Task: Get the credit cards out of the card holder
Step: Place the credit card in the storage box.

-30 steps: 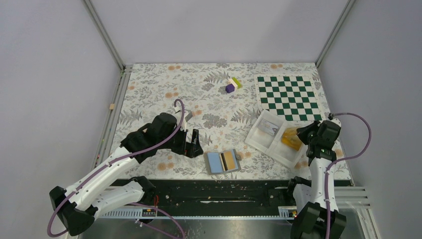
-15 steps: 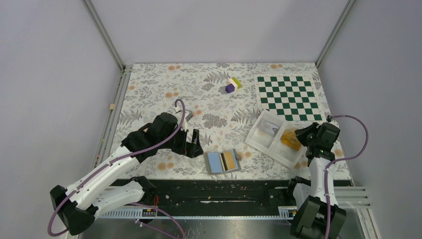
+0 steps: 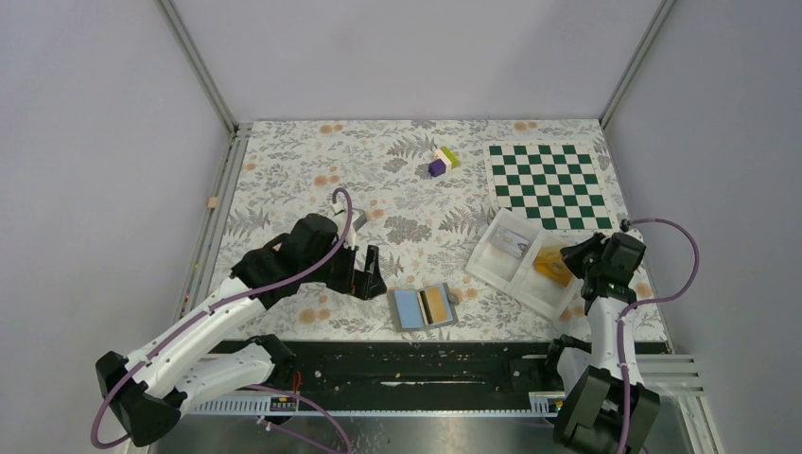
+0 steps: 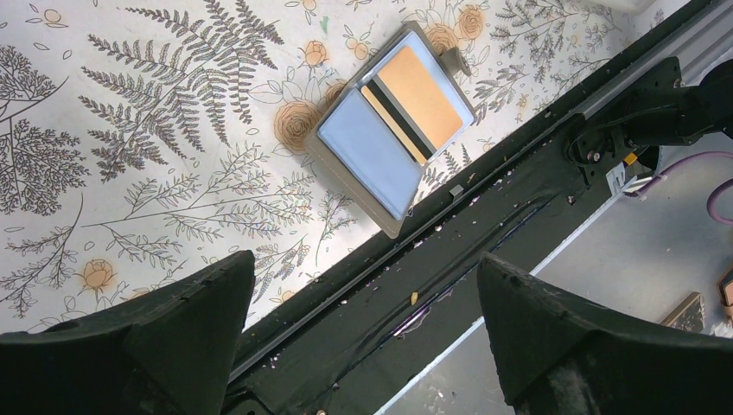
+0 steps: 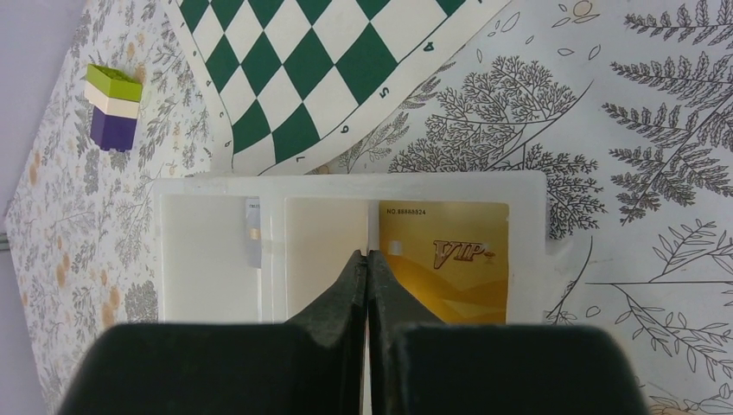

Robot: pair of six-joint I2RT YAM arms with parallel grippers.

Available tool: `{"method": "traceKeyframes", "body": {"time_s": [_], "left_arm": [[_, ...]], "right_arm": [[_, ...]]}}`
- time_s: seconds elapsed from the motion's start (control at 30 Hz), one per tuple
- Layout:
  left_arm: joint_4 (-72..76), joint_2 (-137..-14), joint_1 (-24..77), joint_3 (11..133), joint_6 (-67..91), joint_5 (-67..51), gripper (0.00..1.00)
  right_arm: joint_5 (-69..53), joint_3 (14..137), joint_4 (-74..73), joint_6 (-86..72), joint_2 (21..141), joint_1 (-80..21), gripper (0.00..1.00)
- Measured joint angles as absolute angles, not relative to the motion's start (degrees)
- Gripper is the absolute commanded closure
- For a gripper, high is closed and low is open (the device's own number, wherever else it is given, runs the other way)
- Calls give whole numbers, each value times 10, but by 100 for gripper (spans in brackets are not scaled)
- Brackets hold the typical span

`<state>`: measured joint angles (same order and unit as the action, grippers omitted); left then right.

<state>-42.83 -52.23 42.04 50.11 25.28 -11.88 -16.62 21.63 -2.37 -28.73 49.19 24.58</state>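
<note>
The card holder [image 3: 425, 306] lies open on the floral table near the front edge. It has a light blue left panel and a tan card with a dark stripe [image 3: 436, 304] in the right panel. The left wrist view shows the holder [image 4: 367, 156] and that card [image 4: 419, 95] too. My left gripper [image 3: 372, 274] is open and empty, just left of the holder, with its jaws wide apart [image 4: 363, 259]. My right gripper [image 5: 368, 256] is shut on a thin card over the white divided tray [image 5: 346, 183]. A gold VIP card [image 5: 445, 268] lies in the tray, and a pale card [image 5: 252, 238] lies in another compartment.
A green-and-white chessboard mat [image 3: 549, 184] lies at the back right. Small stacked blocks [image 3: 442, 161] stand at the back middle. The tray [image 3: 484, 269] sits right of the holder. A black rail [image 3: 397, 355] runs along the near table edge.
The right wrist has shifted very slightly over the tray. The left arm and the card holder have not moved.
</note>
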Motion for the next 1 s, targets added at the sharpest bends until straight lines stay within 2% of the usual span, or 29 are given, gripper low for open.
{"method": "traceKeyframes", "body": {"time_s": [0.9, 1.0], "left_arm": [[-428, -522, 420, 501, 253, -119, 1], [-428, -522, 421, 501, 253, -118, 1]], "right_arm": [[-141, 216, -23, -281, 506, 247, 81], [-138, 216, -28, -281, 501, 247, 76]]}}
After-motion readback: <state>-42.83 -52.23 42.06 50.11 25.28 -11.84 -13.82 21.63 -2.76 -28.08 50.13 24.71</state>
